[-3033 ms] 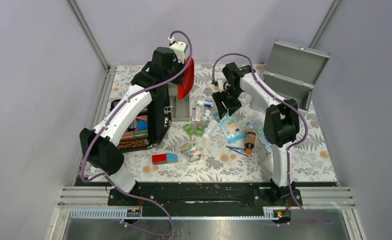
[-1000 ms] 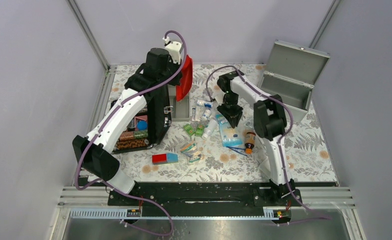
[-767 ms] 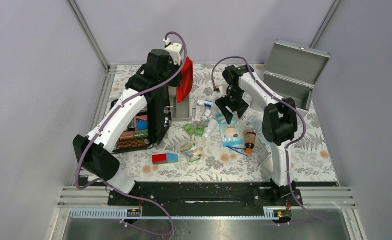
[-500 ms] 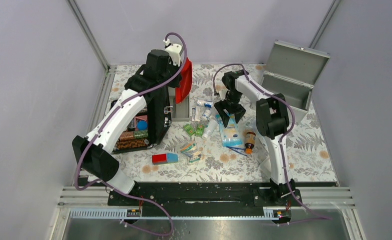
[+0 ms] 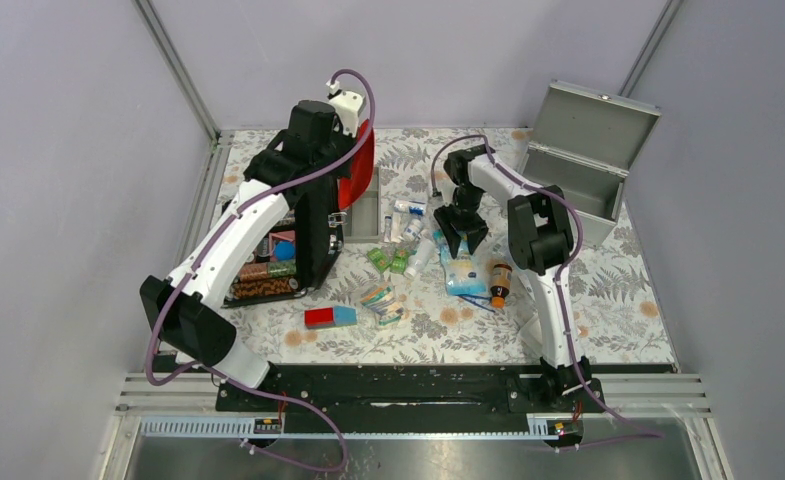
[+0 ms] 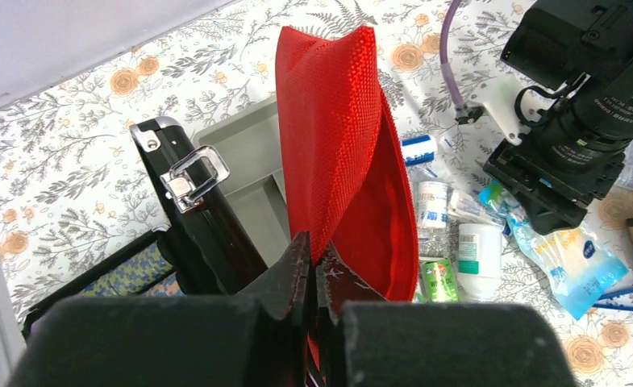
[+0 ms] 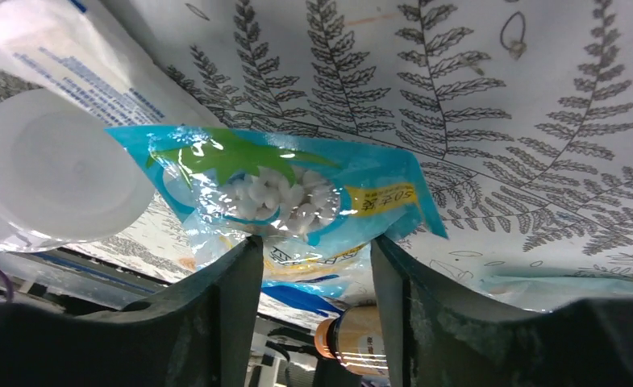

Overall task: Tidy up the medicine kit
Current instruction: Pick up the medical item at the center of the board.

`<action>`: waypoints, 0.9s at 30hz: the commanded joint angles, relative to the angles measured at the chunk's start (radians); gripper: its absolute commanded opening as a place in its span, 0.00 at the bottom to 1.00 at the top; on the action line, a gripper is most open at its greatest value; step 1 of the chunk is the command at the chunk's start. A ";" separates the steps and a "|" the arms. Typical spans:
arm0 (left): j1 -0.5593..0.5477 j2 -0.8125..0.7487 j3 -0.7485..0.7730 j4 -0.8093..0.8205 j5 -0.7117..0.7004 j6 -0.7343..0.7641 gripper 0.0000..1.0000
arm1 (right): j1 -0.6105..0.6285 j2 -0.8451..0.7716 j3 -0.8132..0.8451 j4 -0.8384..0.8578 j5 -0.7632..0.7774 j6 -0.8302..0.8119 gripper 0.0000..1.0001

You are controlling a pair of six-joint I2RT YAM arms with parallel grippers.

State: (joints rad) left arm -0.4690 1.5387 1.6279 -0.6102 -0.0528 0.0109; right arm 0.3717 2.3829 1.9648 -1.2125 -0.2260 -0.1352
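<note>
The medicine kit, a grey metal box, stands at the back right with its lid up. My left gripper is shut on the edge of a soft red pouch, held up above the black case; the pouch hangs beside that case's upright lid. My right gripper is open and points down at a blue packet of white cotton balls, one finger on each side of its lower edge. In the top view this gripper is at the packet's far end.
Small boxes, tubes and a white bottle lie between the two arms. A brown bottle lies right of the packet. A red and blue box sits nearer the front. A grey tray stands by the black case.
My right gripper has closed a little and dropped onto the blue packet. The left arm has shifted the red pouch slightly left, closer to the black case's lid.
</note>
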 commanded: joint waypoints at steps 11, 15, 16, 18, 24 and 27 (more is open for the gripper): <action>0.007 0.017 0.076 0.008 0.019 -0.008 0.00 | -0.007 -0.108 -0.032 -0.012 0.050 0.004 0.00; 0.007 0.047 0.101 0.011 0.041 -0.074 0.00 | -0.015 -0.257 -0.008 -0.014 -0.023 -0.002 0.00; 0.007 0.061 0.108 0.014 0.046 -0.091 0.00 | -0.018 -0.293 0.007 -0.013 -0.058 -0.001 0.00; 0.008 0.079 0.117 0.029 0.070 -0.123 0.00 | -0.023 -0.364 0.051 -0.013 -0.148 0.010 0.00; 0.014 0.109 0.094 0.159 0.219 -0.207 0.00 | -0.028 -0.436 0.234 0.042 -0.511 0.146 0.02; 0.019 0.103 0.046 0.273 0.294 -0.257 0.00 | -0.027 -0.419 0.280 0.148 -0.712 0.277 0.08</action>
State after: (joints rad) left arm -0.4603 1.6611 1.6932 -0.5484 0.1028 -0.1562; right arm 0.3447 1.9602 2.1853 -1.1610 -0.6003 -0.0288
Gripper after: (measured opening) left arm 0.013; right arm 0.058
